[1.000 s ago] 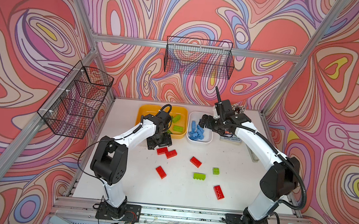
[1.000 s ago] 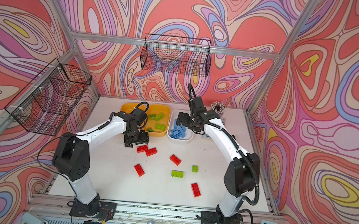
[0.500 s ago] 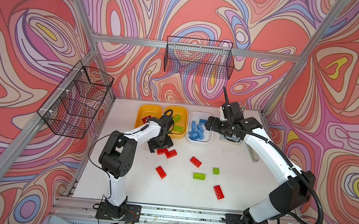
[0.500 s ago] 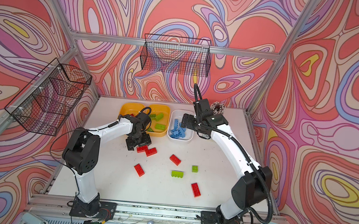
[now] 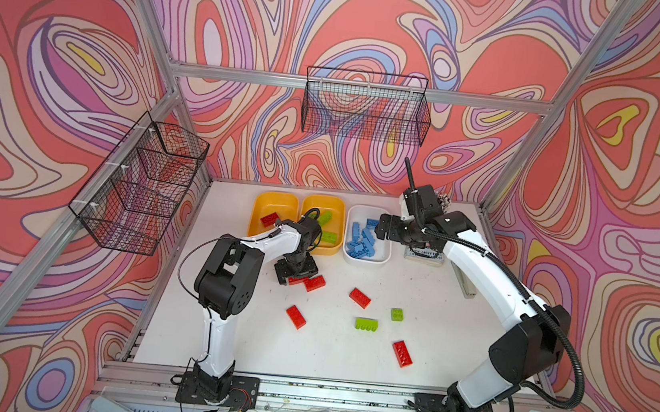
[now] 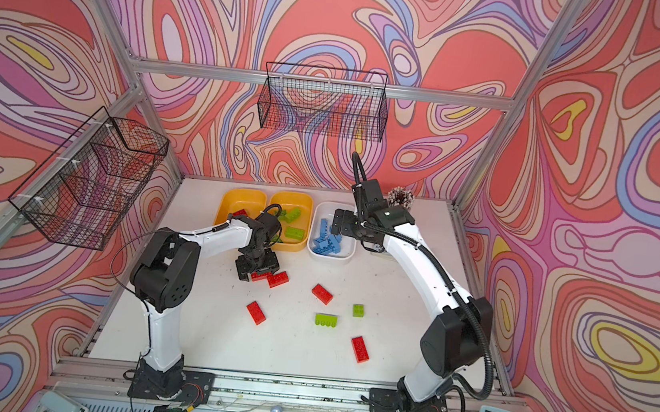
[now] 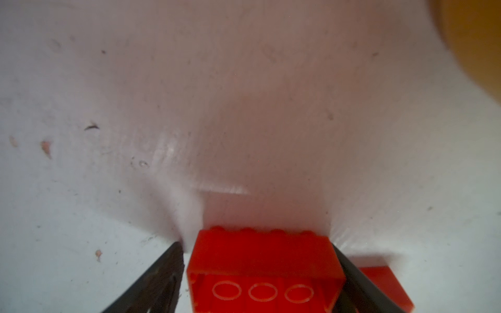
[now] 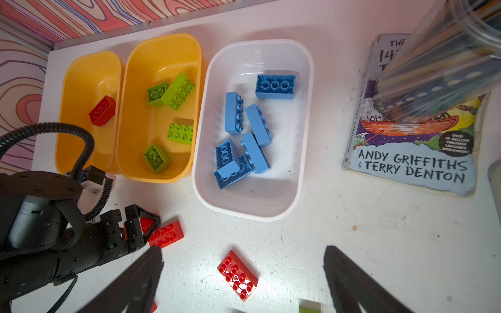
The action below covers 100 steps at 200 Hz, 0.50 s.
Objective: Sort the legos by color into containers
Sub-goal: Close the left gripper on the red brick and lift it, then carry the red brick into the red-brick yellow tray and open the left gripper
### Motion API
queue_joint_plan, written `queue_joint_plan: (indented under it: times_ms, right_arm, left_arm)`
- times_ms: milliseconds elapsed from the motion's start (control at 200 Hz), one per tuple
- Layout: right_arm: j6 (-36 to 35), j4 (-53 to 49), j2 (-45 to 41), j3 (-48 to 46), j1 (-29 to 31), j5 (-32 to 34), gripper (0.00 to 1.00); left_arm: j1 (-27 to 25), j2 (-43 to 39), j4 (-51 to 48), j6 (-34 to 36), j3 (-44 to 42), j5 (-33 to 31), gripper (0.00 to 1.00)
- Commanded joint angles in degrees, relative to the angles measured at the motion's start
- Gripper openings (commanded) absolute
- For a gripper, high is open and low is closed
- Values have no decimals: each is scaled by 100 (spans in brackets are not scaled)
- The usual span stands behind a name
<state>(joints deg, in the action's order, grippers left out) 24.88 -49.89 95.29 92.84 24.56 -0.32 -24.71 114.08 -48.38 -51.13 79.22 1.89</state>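
My left gripper (image 5: 296, 272) is low over the table in front of the yellow tubs. Its jaws straddle a red lego (image 7: 264, 260) lying on its side; one finger (image 7: 352, 273) touches it, the other (image 7: 165, 273) stands a sliver off. Another red lego (image 5: 315, 282) lies right beside it. My right gripper (image 8: 243, 251) hangs open and empty by the white tub (image 5: 381, 259), which holds several blue legos (image 8: 256, 127). One yellow tub (image 8: 81, 65) holds a single red lego (image 8: 102, 110); the other yellow tub (image 8: 162, 46) holds green legos (image 8: 179, 90).
Loose on the table are red legos (image 5: 360, 297) (image 5: 296, 316) (image 5: 402, 353) and green legos (image 5: 366, 324) (image 5: 397, 314). A book (image 8: 412, 151) and a clear cup of pencils (image 8: 444, 67) stand right of the white tub. Wire baskets (image 5: 366, 106) (image 5: 142, 187) hang on the walls.
My left gripper has come down over the red lego and its jaws have narrowed around it. The right arm's elbow has swung out to the right; its gripper stays open near the white tub.
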Motion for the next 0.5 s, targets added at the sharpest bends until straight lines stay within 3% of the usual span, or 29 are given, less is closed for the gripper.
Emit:
queue_joint_plan:
  times_ms: [0,300,496]
  right_arm:
    - [-73,-100,106,230,6,116,98]
    - [-15,-135,525,805,-3,24,98]
    - [54,-51,937,1166,1,-149,98]
  left_arm:
    - [-21,178,-147,132,168,-172,72]
    - [100,-113,-570,454,357,-356,55]
    - [291,-657,-856,662,461,-420,50]
